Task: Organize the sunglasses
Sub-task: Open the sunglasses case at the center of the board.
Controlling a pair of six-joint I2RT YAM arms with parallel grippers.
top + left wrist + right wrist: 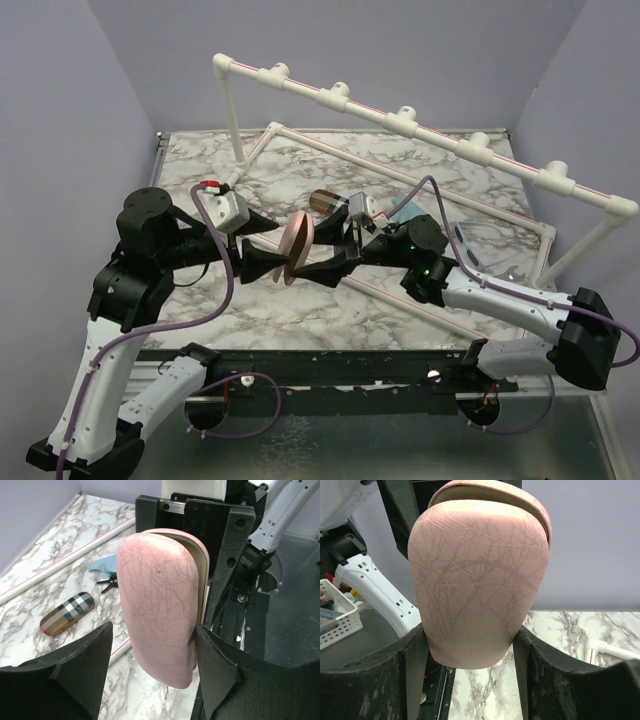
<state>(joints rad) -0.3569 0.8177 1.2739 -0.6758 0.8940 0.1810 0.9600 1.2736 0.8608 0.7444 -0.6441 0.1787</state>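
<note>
An oblong pink case [297, 250] hangs upright in the air between both grippers, above the table's front middle. My right gripper [314, 263] is shut on it; in the right wrist view [470, 647] both fingers press the sides of the pink case [480, 575]. My left gripper [281, 266] is open around the same case [160, 605]: its right finger [220, 670] touches it and its left finger [85, 665] stands apart. One pair of sunglasses [478, 243] with pale lenses lies at the right by the pipe frame. I cannot make out a second pair.
A brown plaid case [328, 200] lies behind the grippers and also shows in the left wrist view [67, 612]. A pale blue item [102, 565] with a black part lies beyond it. A white pipe frame [400, 120] spans the marble table [200, 300].
</note>
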